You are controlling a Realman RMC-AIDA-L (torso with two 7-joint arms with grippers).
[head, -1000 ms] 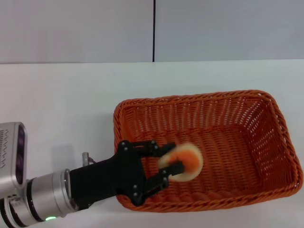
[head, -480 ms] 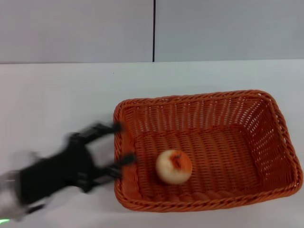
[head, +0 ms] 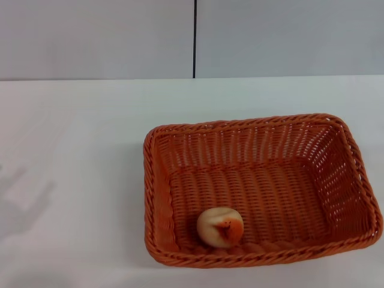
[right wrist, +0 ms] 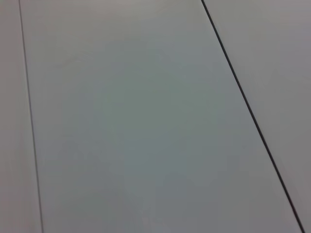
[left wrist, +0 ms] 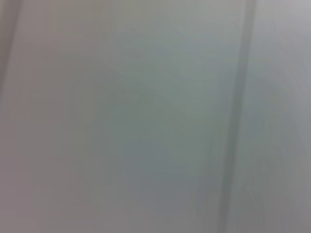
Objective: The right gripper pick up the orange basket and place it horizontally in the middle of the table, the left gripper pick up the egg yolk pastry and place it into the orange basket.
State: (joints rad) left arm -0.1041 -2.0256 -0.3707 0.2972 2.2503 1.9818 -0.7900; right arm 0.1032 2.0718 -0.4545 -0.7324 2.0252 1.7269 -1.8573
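Sitting in the orange basket (head: 258, 186), the egg yolk pastry (head: 220, 227) rests on the woven floor against the near wall, towards the basket's left end, orange-red patch tipped forward. The basket lies lengthwise on the white table (head: 78, 150). The left gripper is open; the right one does not show in any view, so its jaws cannot be told. No writing or labels are readable anywhere.

Left arm: gripper open.
Right arm: out of every view, gripper unseen.
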